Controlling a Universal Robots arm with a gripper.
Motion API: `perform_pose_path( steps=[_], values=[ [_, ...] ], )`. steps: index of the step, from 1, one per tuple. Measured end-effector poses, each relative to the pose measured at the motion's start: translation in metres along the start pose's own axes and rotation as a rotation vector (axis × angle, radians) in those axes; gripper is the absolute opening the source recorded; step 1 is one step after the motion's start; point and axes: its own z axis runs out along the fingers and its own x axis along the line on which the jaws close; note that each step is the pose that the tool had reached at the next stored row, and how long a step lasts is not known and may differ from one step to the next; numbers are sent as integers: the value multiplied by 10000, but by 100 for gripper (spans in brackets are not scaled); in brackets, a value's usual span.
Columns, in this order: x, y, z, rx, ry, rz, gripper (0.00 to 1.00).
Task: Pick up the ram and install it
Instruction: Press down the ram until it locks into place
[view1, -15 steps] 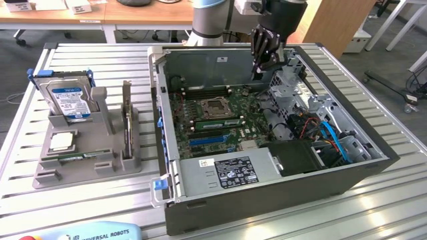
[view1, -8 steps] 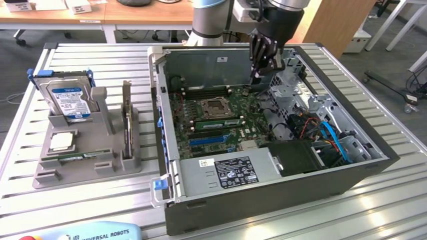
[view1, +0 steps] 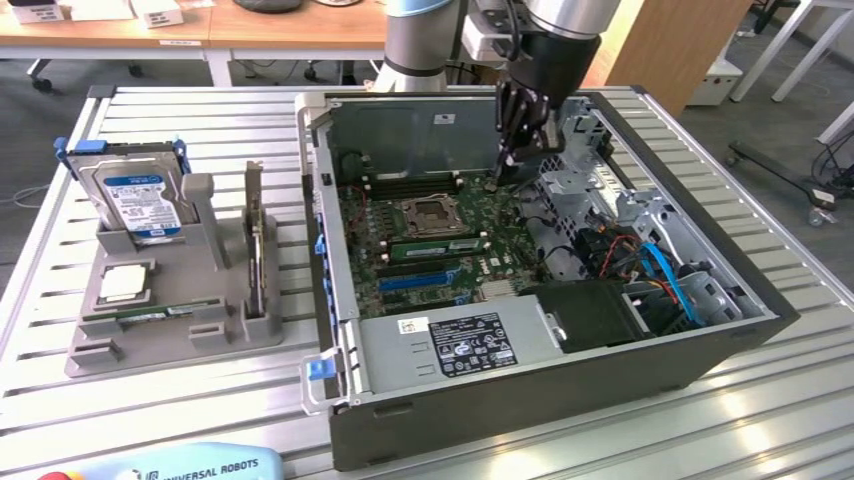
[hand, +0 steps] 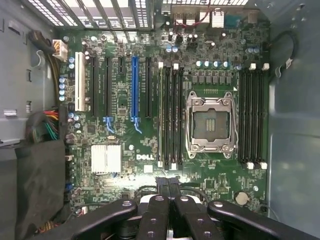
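Gripper (view1: 511, 168) fully closed, holding nothing, hanging over the motherboard (view1: 441, 235) at upper centre inside the open PC case (view1: 747, 300). Ram (view1: 147, 314), as far as I can tell, lies cradled flat in the grey holder (view1: 267, 325) at lower left, ready for picking.

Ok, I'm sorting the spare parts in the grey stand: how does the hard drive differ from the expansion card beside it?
The hard drive is a thick silver block with a blue-and-white label; the expansion card is a thin dark board seen edge-on. The hard drive carries blue side rails; the expansion card shows none. Both stand upright in the grey holder, on the exterior view's left of the computer case.
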Motion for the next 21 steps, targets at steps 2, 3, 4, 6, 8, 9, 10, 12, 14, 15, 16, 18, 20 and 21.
perform_pose_path(
  steps=[2, 3, 4, 6, 8, 9, 10, 12, 14, 15, 16, 18, 20, 21],
  values=[
    [0, 0, 35, 0, 1, 6, 10],
    [1, -1, 53, 0, 1, 8, 10],
    [1, -1, 73, 0, 1, 10, 10],
    [1, -2, 109, 0, -1, 13, 10],
    [1, -3, 123, 0, 1, 13, 10],
    [1, -3, 123, 0, 2, 13, 10],
    [1, -3, 123, -1, 2, 14, 10],
    [1, -3, 123, 0, 1, 14, 10],
    [1, -3, 124, 0, 0, 13, 10],
    [1, -1, 124, 0, 1, 15, 10],
    [1, 8, 127, 1, -1, 17, 10],
    [1, 57, 134, 1, -2, 13, 10],
    [3, 137, 143, -1, -1, 13, 10],
    [4, 178, 147, -1, 0, 13, 10]
  ],
)
